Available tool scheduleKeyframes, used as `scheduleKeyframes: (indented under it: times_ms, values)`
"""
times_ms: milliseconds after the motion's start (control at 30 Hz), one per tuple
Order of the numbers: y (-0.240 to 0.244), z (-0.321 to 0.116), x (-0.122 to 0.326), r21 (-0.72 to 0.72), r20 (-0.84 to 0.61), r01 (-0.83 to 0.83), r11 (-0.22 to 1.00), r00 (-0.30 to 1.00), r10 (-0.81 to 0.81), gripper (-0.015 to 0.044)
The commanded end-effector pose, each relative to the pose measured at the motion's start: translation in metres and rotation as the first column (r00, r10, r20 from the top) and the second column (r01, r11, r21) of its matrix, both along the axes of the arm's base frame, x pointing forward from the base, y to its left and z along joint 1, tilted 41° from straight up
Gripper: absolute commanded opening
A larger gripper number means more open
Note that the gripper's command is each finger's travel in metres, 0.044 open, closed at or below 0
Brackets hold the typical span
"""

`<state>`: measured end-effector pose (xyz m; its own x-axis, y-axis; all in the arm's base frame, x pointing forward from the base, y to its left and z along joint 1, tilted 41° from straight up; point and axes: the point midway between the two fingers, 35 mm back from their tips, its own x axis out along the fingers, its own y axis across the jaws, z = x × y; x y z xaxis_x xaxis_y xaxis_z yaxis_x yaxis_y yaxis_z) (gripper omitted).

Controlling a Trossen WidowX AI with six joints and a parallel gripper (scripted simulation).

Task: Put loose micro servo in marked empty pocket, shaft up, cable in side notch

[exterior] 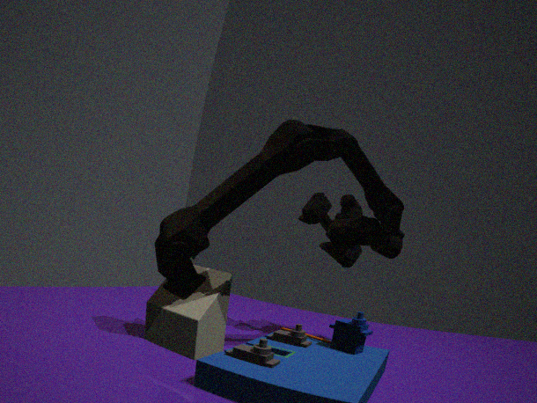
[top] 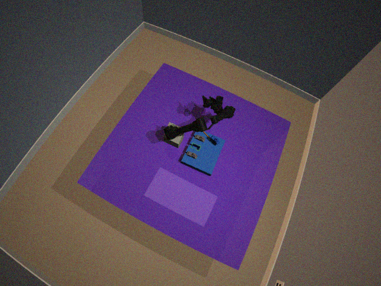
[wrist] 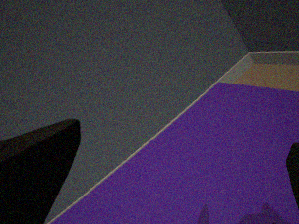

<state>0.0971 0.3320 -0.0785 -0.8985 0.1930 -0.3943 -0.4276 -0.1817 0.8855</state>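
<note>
The loose micro servo (top: 214, 140) (exterior: 349, 337) is blue and stands upright on the blue deck (top: 206, 160) (exterior: 317, 374), near the deck's far edge, its output shaft up. Its orange cable (exterior: 308, 335) runs toward one of the fitted servos. The empty pocket (top: 196, 146) (exterior: 282, 352) has a green outline and lies between two grey-brown fitted servos. My gripper (top: 212, 101) (exterior: 312, 231) (wrist: 191, 143) is open and empty, its fingers wide apart. It hangs high above the deck level, off to the side in the top view, pointing sideways. The wrist view shows neither servo nor pocket.
The fitted servos (top: 199, 138) (top: 191, 155) (exterior: 290, 337) (exterior: 255, 354) rise from the deck on both sides of the pocket. The pale arm base (exterior: 209, 327) stands beside the deck on the purple surface (top: 250, 175). The arm arches high above the base and deck.
</note>
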Motion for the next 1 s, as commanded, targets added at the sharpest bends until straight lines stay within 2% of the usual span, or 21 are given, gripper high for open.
scheduleKeyframes:
  times_ms: [0, 433, 700, 967]
  values:
    - [-0.009, -0.002, 0.003, -0.099, 0.025, 0.003, 0.995, 1.0, 0.0, 0.044]
    - [-0.038, -0.006, 0.019, -0.441, 0.167, 0.075, 0.894, 0.986, 0.0, 0.044]
    - [-0.056, -0.008, 0.032, -0.604, 0.282, 0.178, 0.777, 0.959, -0.001, 0.044]
    - [-0.074, -0.007, 0.048, -0.708, 0.414, 0.32, 0.63, 0.91, 0.002, 0.044]
